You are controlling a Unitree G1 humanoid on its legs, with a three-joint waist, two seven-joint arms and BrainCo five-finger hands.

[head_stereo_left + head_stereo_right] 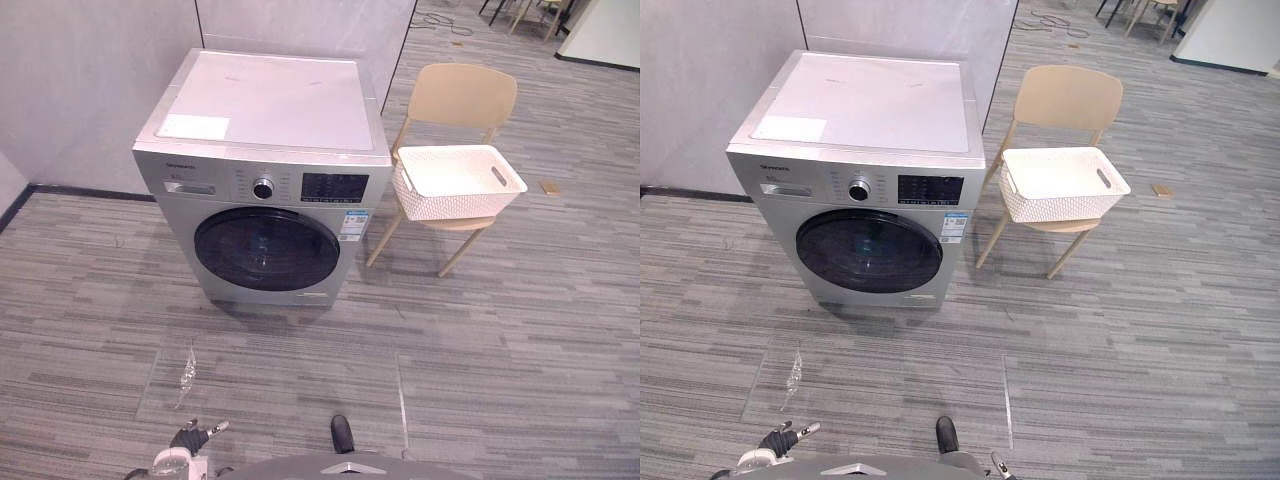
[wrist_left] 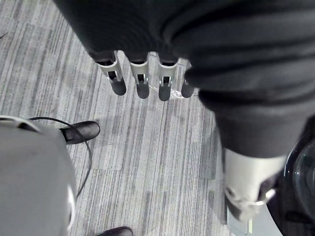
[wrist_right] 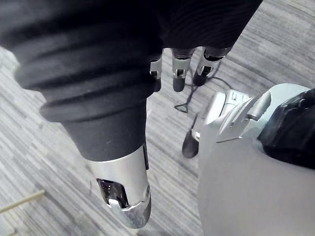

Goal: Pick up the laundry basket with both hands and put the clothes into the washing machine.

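Left eye view: the left hand (image 1: pixel 190 437) hangs low at 7 o'clock, fingers (image 2: pixel 139 81) straight, holding nothing. The washing machine (image 1: pixel 265 170) stands at 11 o'clock, door (image 1: pixel 266 248) shut. At 2 o'clock the white laundry basket (image 1: pixel 440 204) sits on a tan chair (image 1: pixel 462 95) — it looks light, stiff and empty. Best to grab the slot handles (image 1: pixel 498 176) at both ends. The right hand (image 3: pixel 178 73) hangs loose too, holding nothing.

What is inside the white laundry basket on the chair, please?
The laundry basket on the chair shows a bare white bottom, no clothes visible. Its near wall covers the strip of bottom right behind it.
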